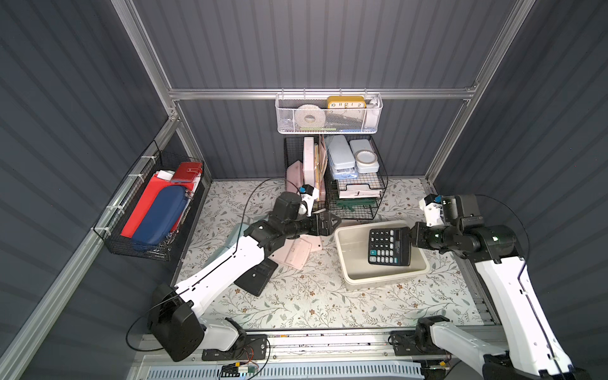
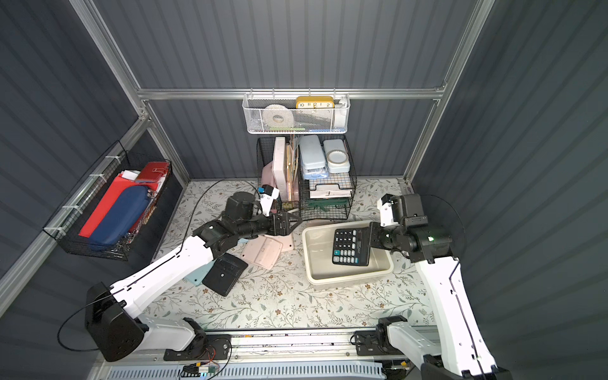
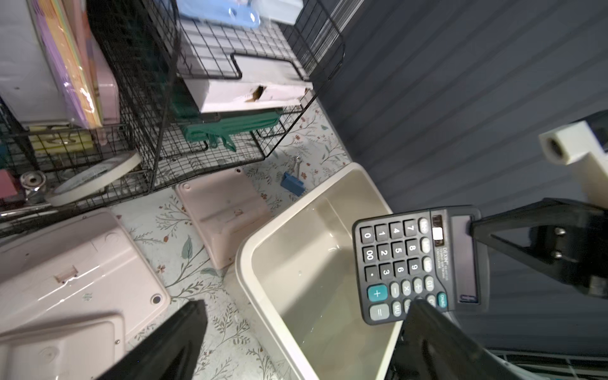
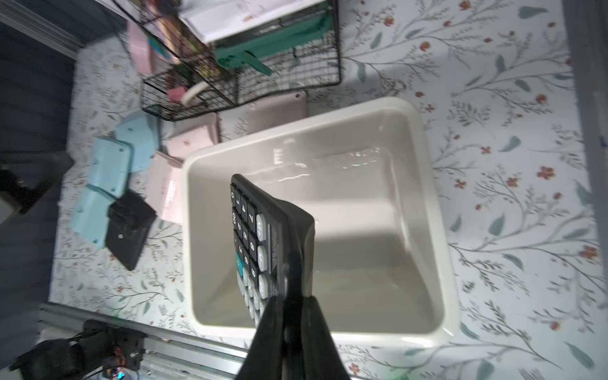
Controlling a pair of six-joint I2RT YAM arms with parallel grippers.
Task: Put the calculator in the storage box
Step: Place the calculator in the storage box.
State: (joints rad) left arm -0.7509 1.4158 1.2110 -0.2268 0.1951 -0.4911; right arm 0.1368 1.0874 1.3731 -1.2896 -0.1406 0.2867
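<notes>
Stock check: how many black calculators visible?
2: one black plastic calculator in the right hand above the cream storage box; another face-down on the table beside the left arm. Others possibly hidden.

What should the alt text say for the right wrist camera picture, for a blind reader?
The right gripper holds a black calculator by one end, tilted above an empty cream storage box. Other calculators lie face down beside it on the floral table.
</notes>
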